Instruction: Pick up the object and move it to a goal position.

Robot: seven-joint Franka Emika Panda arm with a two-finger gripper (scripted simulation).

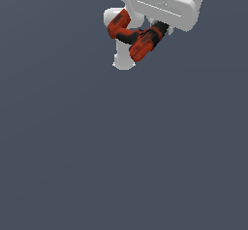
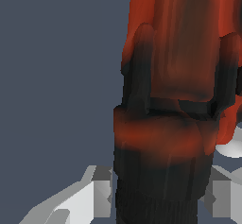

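The claw [image 1: 156, 30] is clamped on the drill [image 1: 138, 39] near its black chuck end, up near the top of the exterior view; rigid, lopsidedly heavy, it could swivel.

A flat, featureless slate-blue ground [image 1: 121, 151] fills almost the whole exterior view. It carries no seams, tiles, marks or texture, and no horizon or edge divides it, so whether it is floor or backdrop cannot be told. Its tone is even, perhaps slightly lighter toward the lower part of the view. No walls, windows or furniture show. The light is soft and diffuse, with no clear cast shadows on the ground. In the wrist view the same plain slate-blue surface [image 2: 56, 76] occupies one side, equally smooth and unmarked.
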